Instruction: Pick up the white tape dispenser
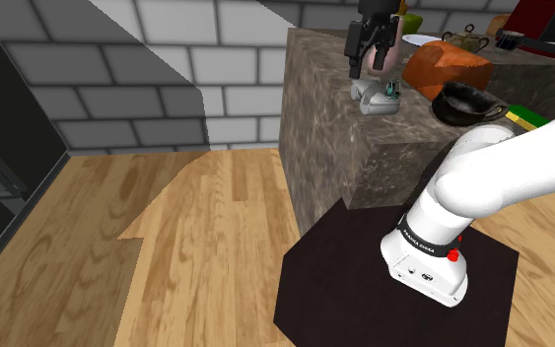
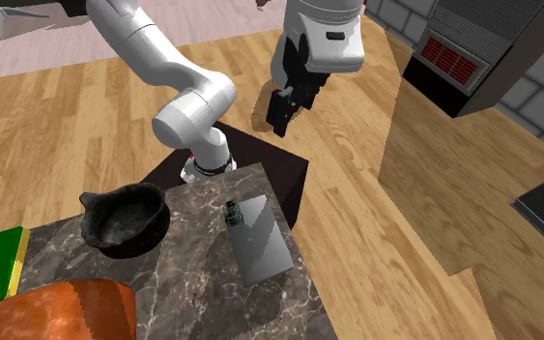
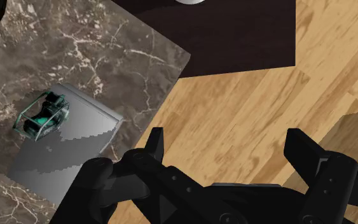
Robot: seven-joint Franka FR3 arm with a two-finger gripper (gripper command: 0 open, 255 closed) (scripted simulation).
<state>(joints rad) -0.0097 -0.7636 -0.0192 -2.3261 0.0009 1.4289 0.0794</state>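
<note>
My hand (image 3: 227,143) is spread wide, with nothing between the fingers (image 3: 153,145) but wooden floor (image 3: 234,102) below, so I'm holding nothing and I'm off target. The tape dispenser (image 3: 66,137) sits on the marbled desk (image 3: 107,51) near its corner, a pale grey block with a teal reel (image 3: 42,114) at one end. From the wrist it lies out beyond one finger, outside the gap, and the desk's edge runs between it and the spot I'm aimed at.

The second exterior view settles it: the hand (image 2: 284,111) hangs over the wooden floor past the dark stand (image 2: 284,179), and the tape dispenser (image 2: 260,246) lies between six and seven o'clock from it, well apart, on the desk (image 2: 192,280). Its long axis there runs eleven to five o'clock, with the reel end at eleven, nearer the hand. The shoulder view puts the hand (image 1: 372,39) at twelve o'clock of the tape dispenser (image 1: 374,99), with no contact.

My read is that everything turns on that offset. I need to carry the hand over the desk until the block sits between the fingers, turn the wrist so they close across its short width, then come down
</note>
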